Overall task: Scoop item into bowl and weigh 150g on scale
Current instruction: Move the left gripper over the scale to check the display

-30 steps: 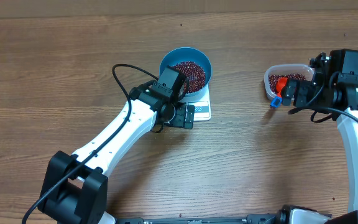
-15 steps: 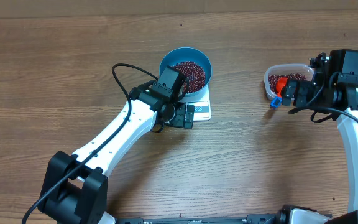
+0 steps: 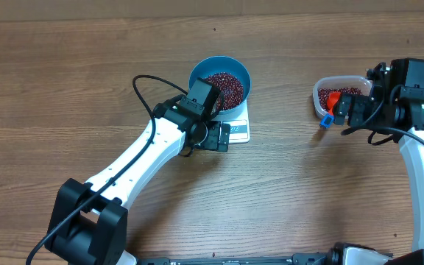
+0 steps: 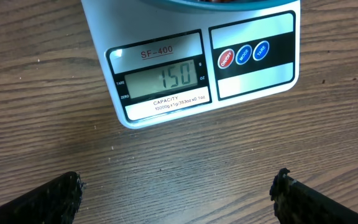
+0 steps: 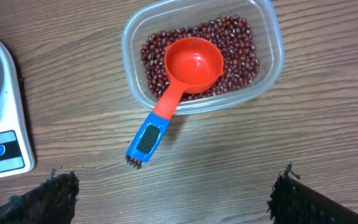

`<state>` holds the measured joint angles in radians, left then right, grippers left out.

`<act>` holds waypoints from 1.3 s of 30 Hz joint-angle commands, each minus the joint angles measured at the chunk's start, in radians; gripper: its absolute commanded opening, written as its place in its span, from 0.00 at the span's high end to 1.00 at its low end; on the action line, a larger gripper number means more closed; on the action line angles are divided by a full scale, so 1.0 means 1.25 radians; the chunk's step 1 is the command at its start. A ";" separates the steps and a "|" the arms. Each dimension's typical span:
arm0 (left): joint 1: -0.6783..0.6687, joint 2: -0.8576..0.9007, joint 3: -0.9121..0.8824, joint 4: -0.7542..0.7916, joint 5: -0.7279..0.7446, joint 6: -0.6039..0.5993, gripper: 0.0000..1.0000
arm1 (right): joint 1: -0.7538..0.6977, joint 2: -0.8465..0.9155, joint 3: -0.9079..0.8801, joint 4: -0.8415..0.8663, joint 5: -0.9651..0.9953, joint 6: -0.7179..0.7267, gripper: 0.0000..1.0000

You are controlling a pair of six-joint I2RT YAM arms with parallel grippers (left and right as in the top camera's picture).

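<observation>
Here, scale (image 4: 252, 86): white, top centre of the left wrist view, display reading 150.
bowl (image 3: 220, 82): blue, on the scale, upper centre overhead.
beans (image 3: 223, 87): heaped in the bowl; more in the clear container (image 5: 129, 43) under the red scoop (image 5: 191, 65).
left pincer (image 4: 176, 188): spread, empty, over the counter (image 4: 185, 155) below the scale.
right pincer (image 5: 173, 185): spread, empty, below the container.

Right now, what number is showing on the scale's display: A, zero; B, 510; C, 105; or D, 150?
D: in the left wrist view, the scale shows the digits 150 on its display.
</observation>
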<state>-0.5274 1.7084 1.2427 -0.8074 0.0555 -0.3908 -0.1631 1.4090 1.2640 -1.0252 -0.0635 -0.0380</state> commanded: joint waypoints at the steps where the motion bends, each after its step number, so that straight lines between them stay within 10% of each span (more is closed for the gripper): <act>1: 0.003 0.007 -0.003 0.004 -0.011 -0.011 0.01 | -0.002 -0.009 0.021 0.001 -0.004 -0.004 0.00; 39: 0.003 0.007 -0.003 0.023 -0.011 -0.011 0.00 | -0.002 -0.009 0.021 0.001 -0.004 -0.004 0.00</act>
<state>-0.5278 1.7084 1.2427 -0.7811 0.0555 -0.3908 -0.1631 1.4090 1.2640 -1.0252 -0.0639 -0.0380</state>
